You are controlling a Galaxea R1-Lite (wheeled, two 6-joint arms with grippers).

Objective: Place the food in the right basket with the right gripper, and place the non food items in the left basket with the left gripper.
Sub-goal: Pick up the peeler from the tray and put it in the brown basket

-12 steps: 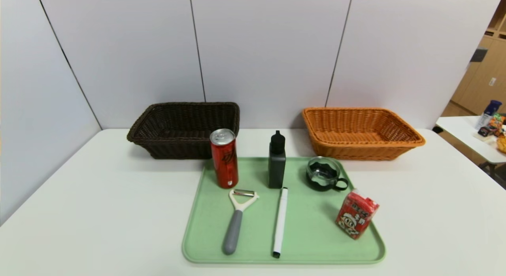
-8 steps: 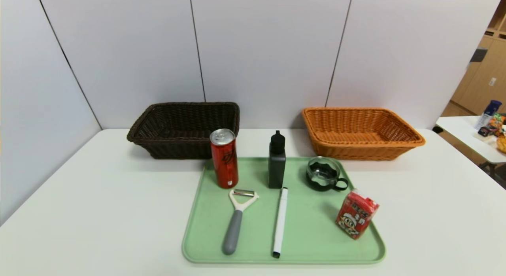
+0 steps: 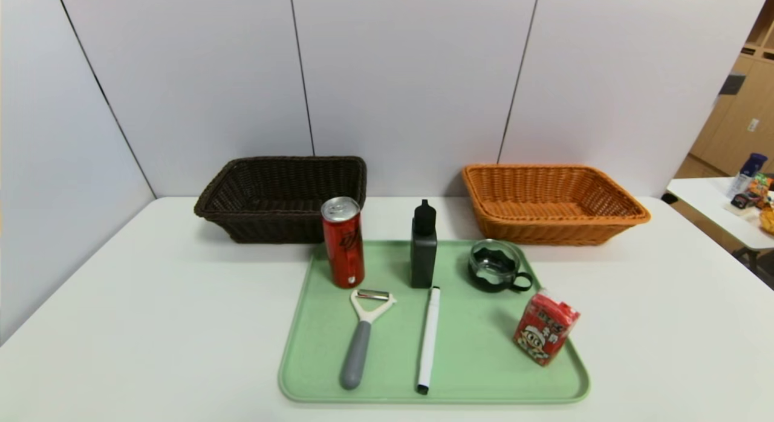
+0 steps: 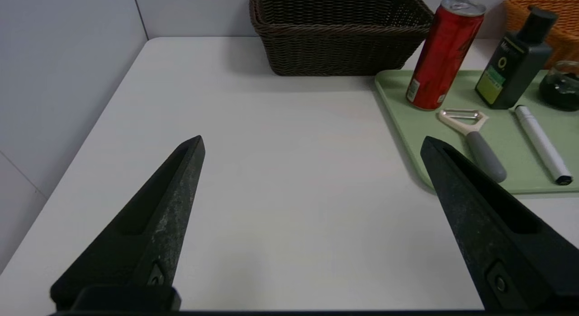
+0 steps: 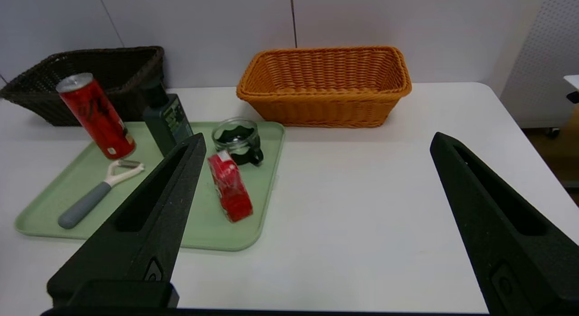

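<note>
A: Both grippers, left gripper (image 4: 312,144) and right gripper (image 5: 316,141), hover released over the surface (image 3: 151,301).

B: Carton (image 3: 545,327) stands near-right on the tray (image 3: 484,373); grasp its narrow sides, then lift toward the orange basket (image 3: 553,201).

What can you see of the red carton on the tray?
The red carton is small and boxy, apparently printed cardboard, with a cartoon face and white lettering on the front and a folded top. It stands tilted on the green tray, near the tray's right edge, apart from the glass cup behind it. Only the tray touches it; no gripper is near. The right wrist view shows its narrow side.
</note>
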